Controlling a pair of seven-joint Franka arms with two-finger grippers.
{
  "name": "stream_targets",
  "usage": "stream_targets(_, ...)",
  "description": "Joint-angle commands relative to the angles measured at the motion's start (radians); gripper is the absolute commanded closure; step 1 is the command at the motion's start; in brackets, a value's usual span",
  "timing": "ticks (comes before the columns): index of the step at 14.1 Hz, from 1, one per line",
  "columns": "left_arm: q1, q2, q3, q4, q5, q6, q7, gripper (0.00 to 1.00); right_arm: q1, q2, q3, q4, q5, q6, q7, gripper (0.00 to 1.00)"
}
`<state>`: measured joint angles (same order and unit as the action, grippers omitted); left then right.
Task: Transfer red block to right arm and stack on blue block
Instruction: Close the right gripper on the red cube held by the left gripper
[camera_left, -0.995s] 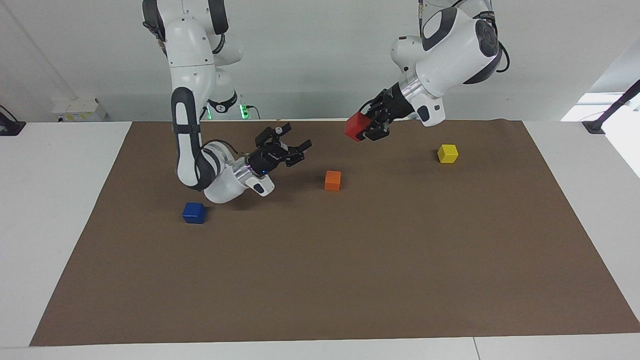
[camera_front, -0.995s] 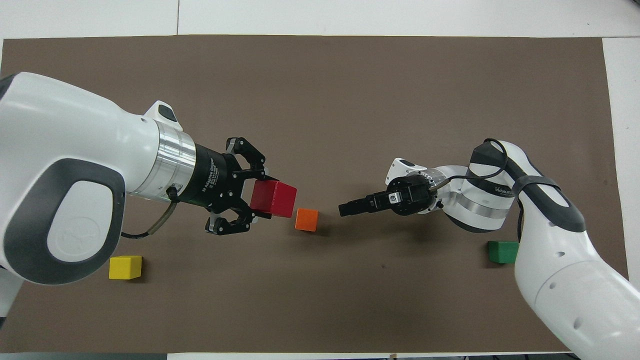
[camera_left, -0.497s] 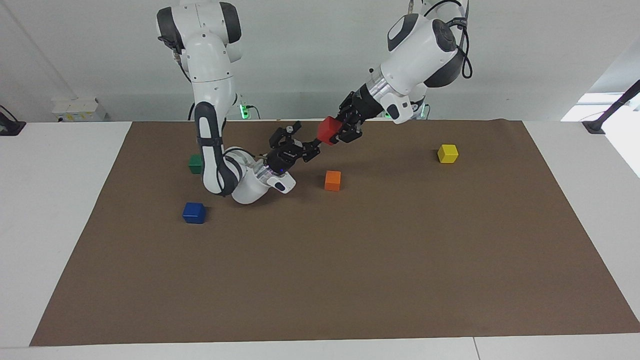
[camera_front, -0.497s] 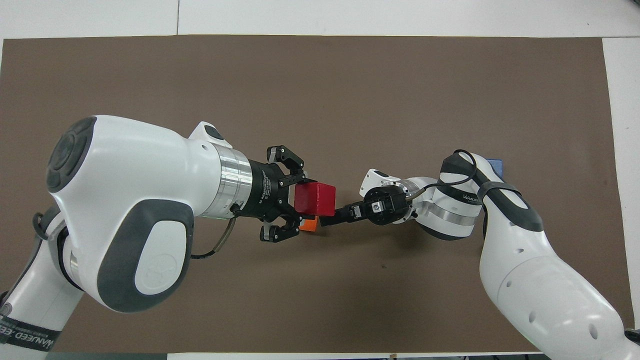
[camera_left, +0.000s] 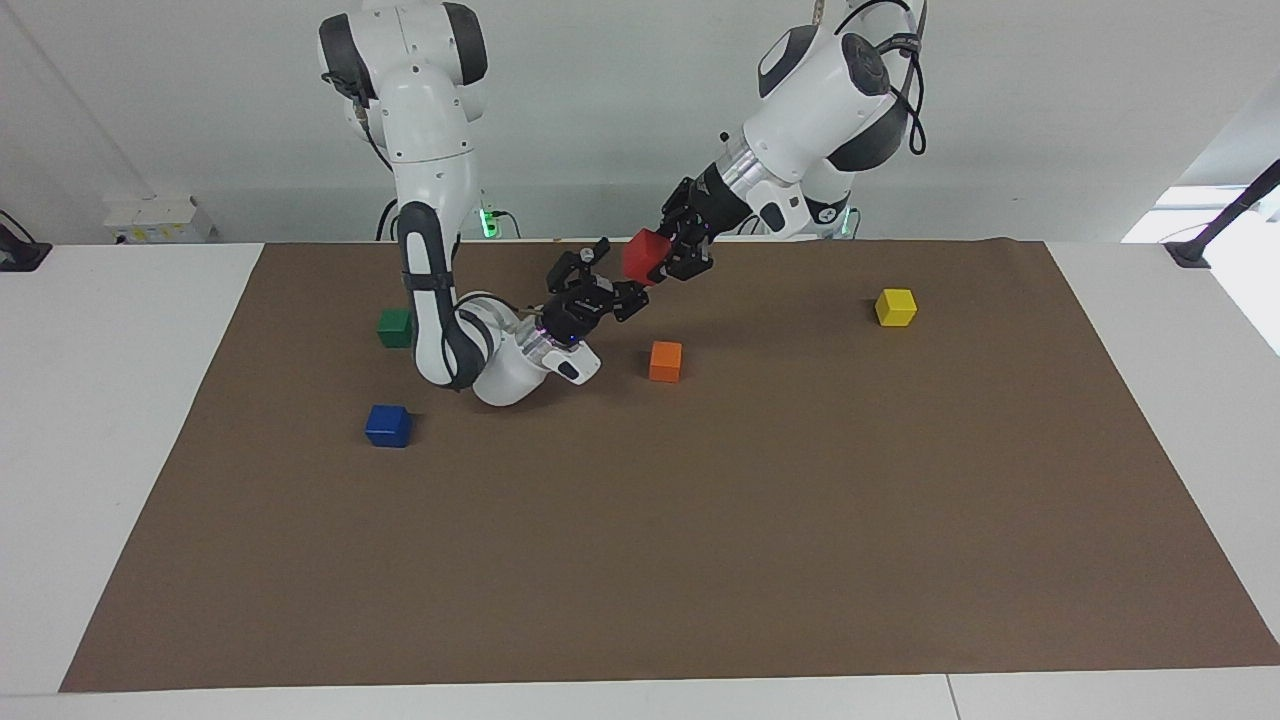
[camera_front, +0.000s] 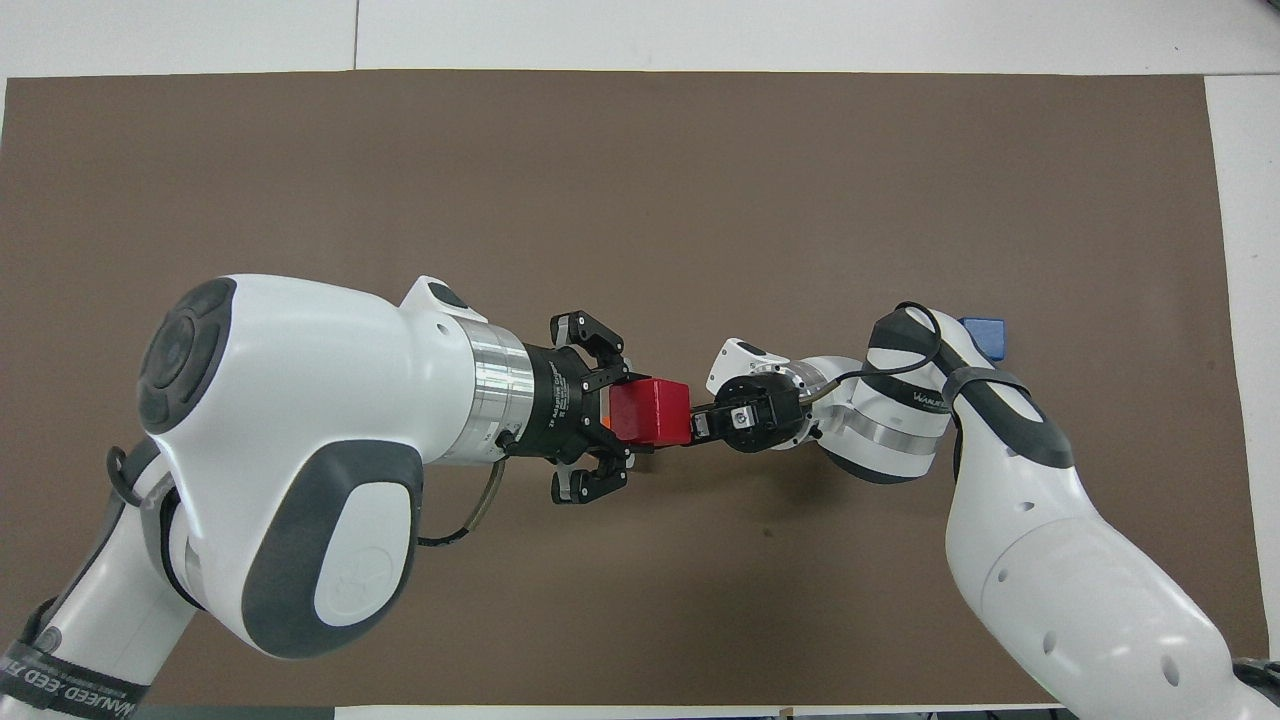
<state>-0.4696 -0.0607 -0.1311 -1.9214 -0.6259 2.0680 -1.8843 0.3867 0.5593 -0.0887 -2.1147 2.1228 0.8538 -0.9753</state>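
We see the left gripper (camera_left: 660, 262) clamped on the red block (camera_left: 643, 257) above the desk (camera_left: 800, 520), the right gripper (camera_left: 605, 278) spread wide beside it.

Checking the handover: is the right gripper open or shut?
Open: the right gripper has its fingers spread beside the red block, not closed on it.

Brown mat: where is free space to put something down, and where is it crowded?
The brown mat is bare along its whole edge farthest from the robots, past the blue block and orange block. Bare too between orange block and yellow block. Crowded mid-mat, where the left gripper holds the red block at the open right gripper.
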Motion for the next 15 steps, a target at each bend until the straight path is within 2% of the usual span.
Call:
stream_targets(1,-0.021,-0.053,0.015,-0.070,-0.029,0.037,-0.016,1.00,0.014,0.007,0.001,0.010,0.029,0.001,-0.029,0.00)
stream_targets(4,-0.021,-0.054,0.015,-0.073,-0.031,0.029,-0.016,1.00,0.011,0.007,0.001,0.009,0.031,0.007,-0.023,0.00)
stream_targets(8,-0.021,-0.062,0.013,-0.085,-0.029,0.026,-0.015,1.00,0.059,0.010,0.004,0.006,0.103,0.007,-0.054,0.17)
stream_targets(9,-0.023,-0.068,0.013,-0.093,-0.029,0.026,-0.015,1.00,0.058,0.010,0.003,0.007,0.108,0.008,-0.052,0.31)
stream_targets(10,-0.023,-0.071,0.015,-0.100,-0.029,0.026,-0.013,1.00,0.054,0.010,0.003,0.007,0.106,0.008,-0.052,0.68)
stream_targets(11,-0.029,-0.076,0.015,-0.105,-0.029,0.026,-0.012,1.00,0.052,0.010,0.003,0.007,0.106,0.008,-0.055,1.00)
stream_targets(15,-0.027,-0.102,0.015,-0.125,-0.029,0.023,-0.003,1.00,0.044,0.010,0.001,0.009,0.095,0.011,-0.056,1.00)
